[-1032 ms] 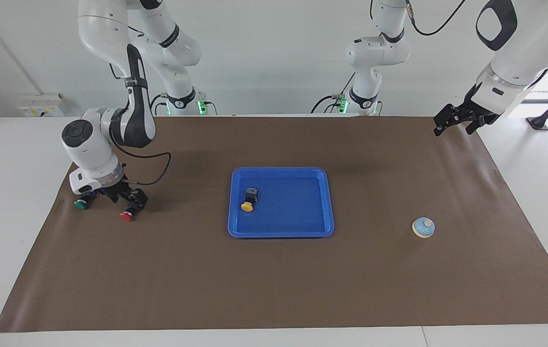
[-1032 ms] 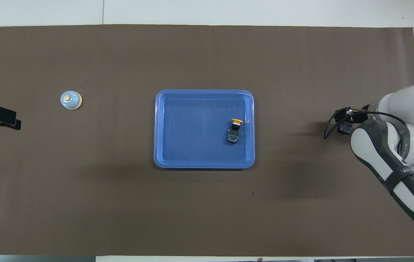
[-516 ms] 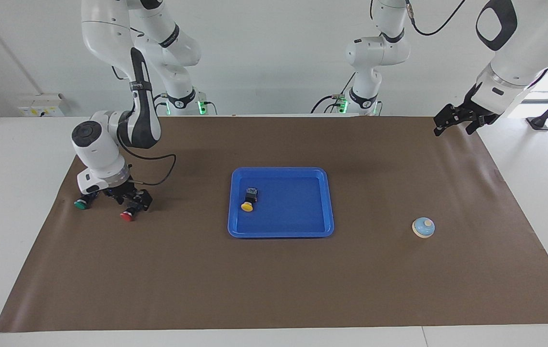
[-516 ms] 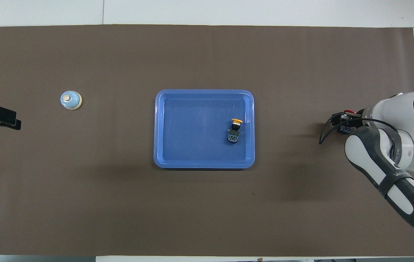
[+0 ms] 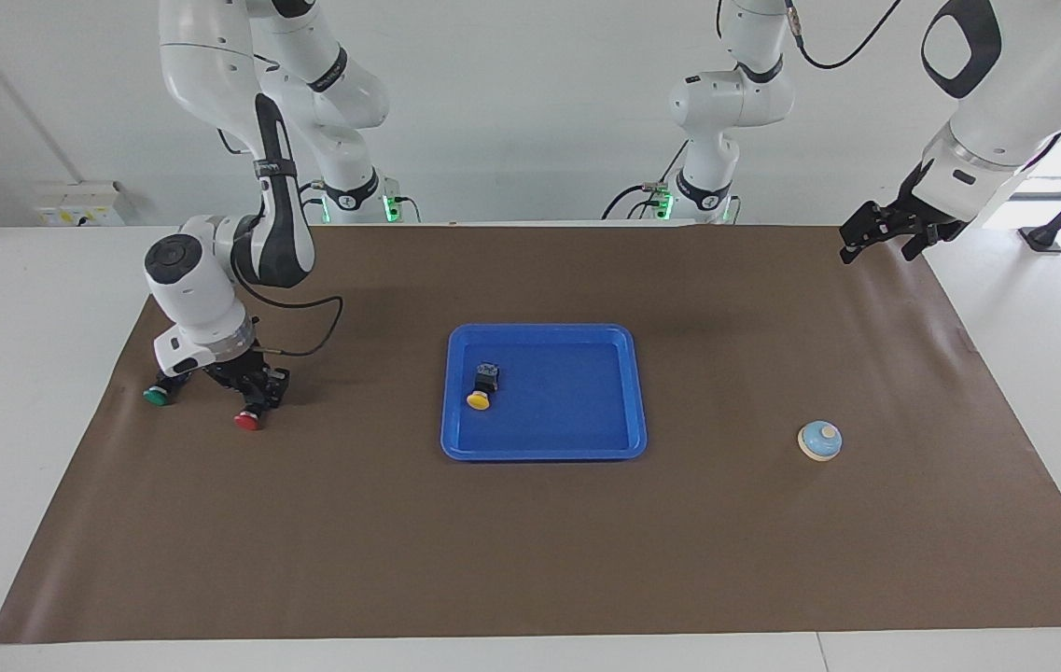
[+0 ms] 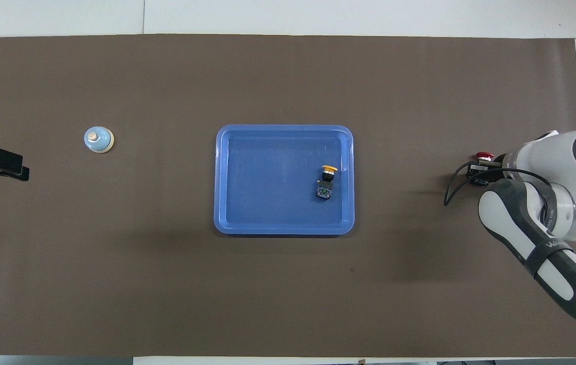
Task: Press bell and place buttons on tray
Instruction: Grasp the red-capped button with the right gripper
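A red button [image 5: 247,421] lies on the brown mat toward the right arm's end, its cap [image 6: 483,155] pointing away from the robots. My right gripper [image 5: 251,396] is low on the mat, shut on this red button's black body. Beside it lies a green button [image 5: 156,396], which the right arm hides in the overhead view. The blue tray [image 5: 544,329] sits mid-table with a yellow button [image 5: 480,398] lying in it. The light-blue bell [image 5: 819,441] stands toward the left arm's end. My left gripper [image 5: 875,247] waits open above the mat's corner.
The brown mat [image 5: 530,541] covers most of the white table. A black cable [image 5: 306,327] loops from the right wrist above the mat, on the tray's side of the gripper. Both arm bases stand at the robots' edge.
The right gripper has closed on the red button, and its wrist has shifted slightly toward the tray. The left arm, bell, tray and yellow button have not moved.
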### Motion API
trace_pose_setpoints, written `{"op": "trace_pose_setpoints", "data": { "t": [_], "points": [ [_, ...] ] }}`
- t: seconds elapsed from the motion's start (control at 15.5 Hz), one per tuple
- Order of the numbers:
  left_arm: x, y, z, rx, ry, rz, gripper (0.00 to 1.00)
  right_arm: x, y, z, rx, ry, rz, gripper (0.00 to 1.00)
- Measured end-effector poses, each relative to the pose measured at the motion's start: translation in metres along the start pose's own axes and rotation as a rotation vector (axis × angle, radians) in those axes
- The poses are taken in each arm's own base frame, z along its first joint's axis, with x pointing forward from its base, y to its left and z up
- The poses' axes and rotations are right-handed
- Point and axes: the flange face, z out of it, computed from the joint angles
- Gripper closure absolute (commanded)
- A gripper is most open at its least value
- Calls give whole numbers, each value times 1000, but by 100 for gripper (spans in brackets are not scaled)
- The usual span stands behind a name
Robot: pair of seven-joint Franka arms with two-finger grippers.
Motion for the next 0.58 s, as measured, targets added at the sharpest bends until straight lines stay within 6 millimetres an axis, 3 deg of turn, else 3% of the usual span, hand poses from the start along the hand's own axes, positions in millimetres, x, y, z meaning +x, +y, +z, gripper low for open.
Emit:
{"op": "trace_pose_setpoints", "data": {
  "t": [0.19, 0.32, 0.45, 0.58],
  "points": [
    [0, 0, 0, 0, 0, 0, 0, 10, -15, -20, -6, -24, -27, 100],
    [0, 0, 0, 0, 0, 0, 0, 19, -41, -45, -10, -32, -57, 100],
    [0, 0, 0, 0, 0, 0, 0, 22, -84, -68, -14, -36, -70, 100],
    [0, 0, 0, 0, 0, 0, 0, 12, -138, -81, -14, -27, -61, 100]
  ]
}}
